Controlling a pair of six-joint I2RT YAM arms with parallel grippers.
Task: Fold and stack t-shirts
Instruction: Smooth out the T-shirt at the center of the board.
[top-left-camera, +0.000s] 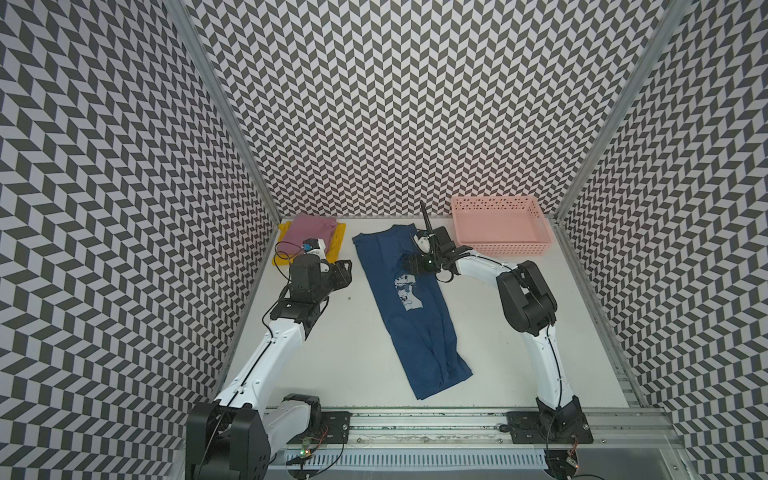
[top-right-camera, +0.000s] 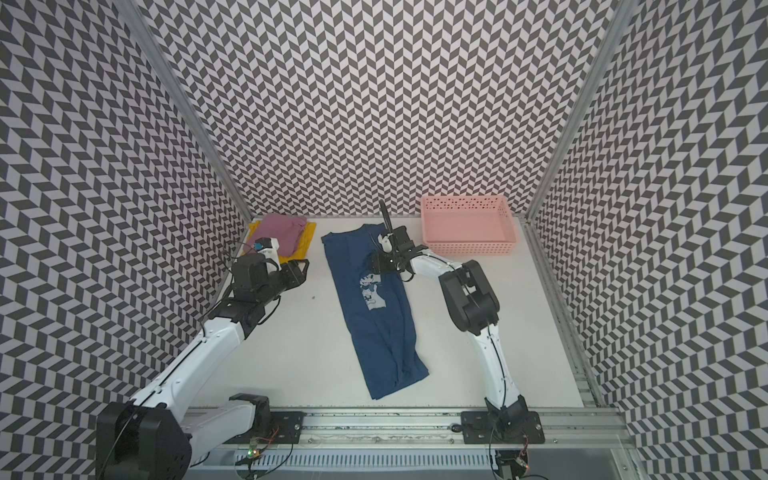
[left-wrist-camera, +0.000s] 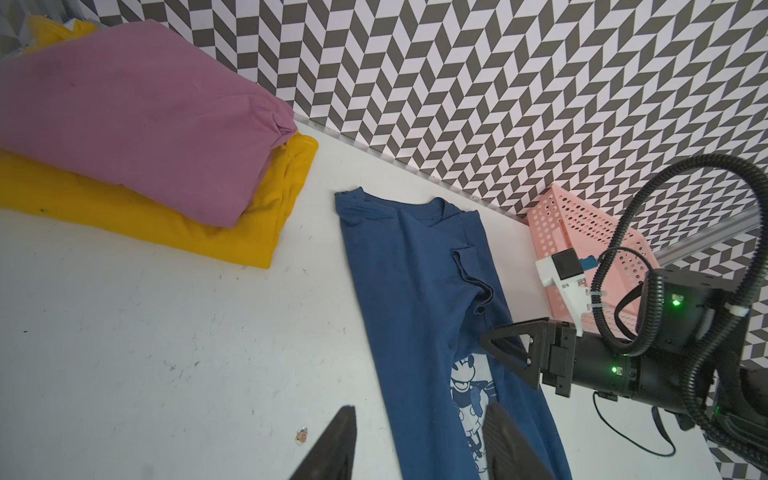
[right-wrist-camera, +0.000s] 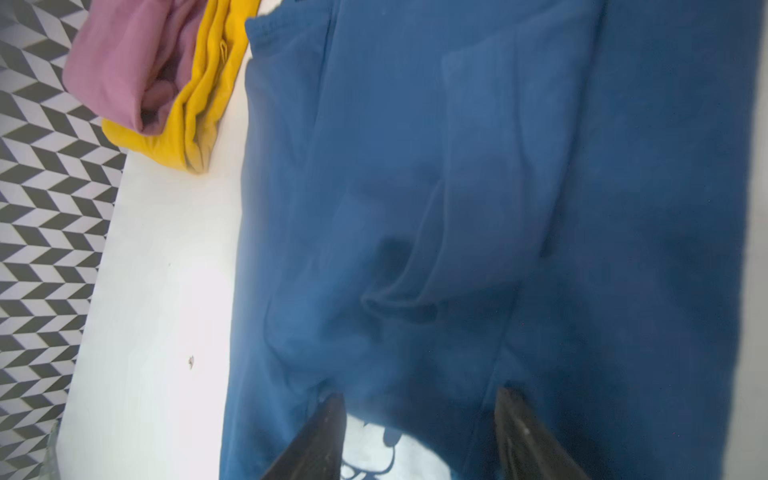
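A navy blue t-shirt (top-left-camera: 415, 320) (top-right-camera: 374, 328) lies on the white table as a long narrow strip, with its pale cartoon-mouse print (top-left-camera: 405, 293) facing up. At the back left a folded mauve-pink t-shirt (top-left-camera: 309, 232) (left-wrist-camera: 137, 124) rests on a folded yellow t-shirt (top-left-camera: 336, 245) (left-wrist-camera: 166, 220). My right gripper (top-left-camera: 408, 265) (right-wrist-camera: 420, 394) is low over the navy shirt just above the print. Its jaws are apart and the tips are at the cloth. My left gripper (top-left-camera: 344, 272) (left-wrist-camera: 420, 409) hovers open between the stack and the navy shirt, holding nothing.
A pink perforated basket (top-left-camera: 505, 248) (top-right-camera: 471, 248) stands at the back right, just behind my right arm. Chevron-patterned walls close in the table on three sides. A small speck (top-left-camera: 349, 298) lies on the bare table left of the navy shirt.
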